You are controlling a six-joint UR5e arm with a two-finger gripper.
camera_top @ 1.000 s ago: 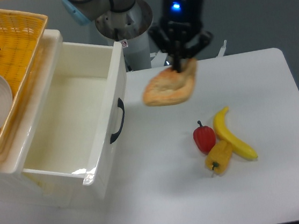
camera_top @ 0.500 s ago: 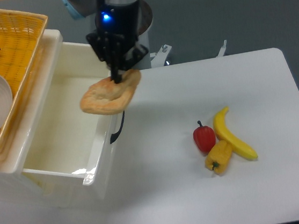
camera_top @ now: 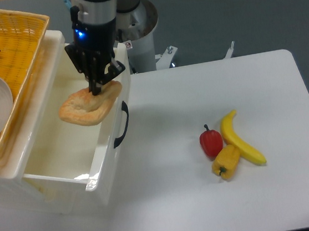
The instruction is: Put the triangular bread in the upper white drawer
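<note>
My gripper (camera_top: 95,90) is shut on the far edge of the triangular bread (camera_top: 88,106), a flat golden-tan slice with a paler centre. The bread hangs in the air over the right side of the upper white drawer (camera_top: 43,167), just inside its front wall. The drawer is pulled open, glossy white with deep walls and a black curved handle (camera_top: 121,125) on its front. Its inside looks bare where it shows.
A yellow wicker basket (camera_top: 16,31) with a grey plate and some fruit stands at the left, behind the drawer. A red pepper (camera_top: 211,142), a yellow pepper (camera_top: 225,161) and a banana (camera_top: 240,138) lie on the white table at the right.
My gripper has carried the bread to the left, from over the table beside the drawer to above the drawer's inside, and slightly lower.
</note>
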